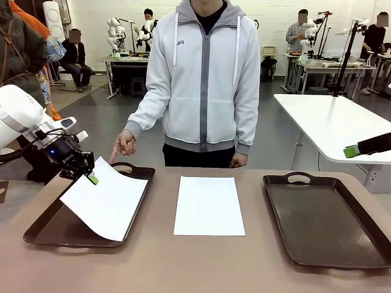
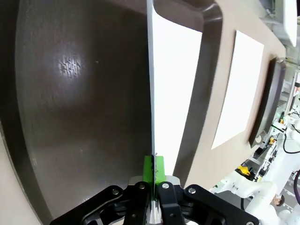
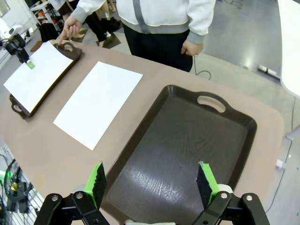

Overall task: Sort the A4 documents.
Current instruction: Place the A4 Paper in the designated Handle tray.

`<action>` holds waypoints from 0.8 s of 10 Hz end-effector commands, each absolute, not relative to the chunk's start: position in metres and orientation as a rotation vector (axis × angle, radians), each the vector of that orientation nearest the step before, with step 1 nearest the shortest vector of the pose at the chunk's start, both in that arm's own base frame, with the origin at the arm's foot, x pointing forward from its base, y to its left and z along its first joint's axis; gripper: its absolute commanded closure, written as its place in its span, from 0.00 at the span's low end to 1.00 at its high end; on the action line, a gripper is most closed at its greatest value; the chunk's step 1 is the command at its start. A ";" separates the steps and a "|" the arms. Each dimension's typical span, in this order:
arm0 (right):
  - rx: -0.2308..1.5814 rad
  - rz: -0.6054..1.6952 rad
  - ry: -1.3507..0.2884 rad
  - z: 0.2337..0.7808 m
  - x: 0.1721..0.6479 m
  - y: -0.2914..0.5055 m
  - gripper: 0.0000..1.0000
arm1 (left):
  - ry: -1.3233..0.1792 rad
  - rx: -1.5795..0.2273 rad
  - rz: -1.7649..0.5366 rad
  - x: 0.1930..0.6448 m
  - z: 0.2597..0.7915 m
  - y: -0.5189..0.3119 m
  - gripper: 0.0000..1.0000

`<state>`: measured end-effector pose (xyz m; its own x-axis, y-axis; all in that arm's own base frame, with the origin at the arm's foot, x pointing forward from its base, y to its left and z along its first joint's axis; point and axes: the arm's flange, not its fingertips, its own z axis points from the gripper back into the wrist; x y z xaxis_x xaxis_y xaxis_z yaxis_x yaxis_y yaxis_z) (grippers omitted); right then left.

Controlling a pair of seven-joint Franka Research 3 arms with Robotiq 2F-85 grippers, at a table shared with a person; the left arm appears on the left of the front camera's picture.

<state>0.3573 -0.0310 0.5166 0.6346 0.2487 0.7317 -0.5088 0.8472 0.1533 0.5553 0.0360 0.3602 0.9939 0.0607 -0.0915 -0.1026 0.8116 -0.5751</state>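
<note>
Thin, matt white paper: the A4 document (image 1: 105,204) in my left tool (image 1: 91,178). The dark-brown trays (image 3: 187,140) gleam smooth, glossy and plastic-looking on the matt tan tabletop (image 1: 183,268).

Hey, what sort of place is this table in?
Likely a robotics lab or test hall: the left gripper pinches a paper sheet over a brown tray, and white worktables stand on an open grey floor behind.

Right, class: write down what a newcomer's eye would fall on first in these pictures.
The left pincer pinches a white sheet, holding it tilted over the left tray. The person's hand points at that tray's far end, and a second sheet lies flat on the table between it and the right tray.
</note>
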 end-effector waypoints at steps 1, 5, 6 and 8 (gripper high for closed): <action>0.383 0.442 -0.769 0.514 0.359 -0.032 0.00 | 0.080 -0.592 0.103 0.567 0.356 0.034 0.99; 0.383 0.442 -0.769 0.514 0.359 -0.032 0.00 | 0.083 -0.530 0.126 0.560 0.336 0.040 0.99; 0.383 0.442 -0.769 0.514 0.359 -0.032 0.00 | 0.085 -0.512 0.136 0.559 0.331 0.043 0.99; 0.383 0.442 -0.769 0.514 0.359 -0.032 0.00 | 0.086 -0.480 0.145 0.561 0.326 0.049 0.99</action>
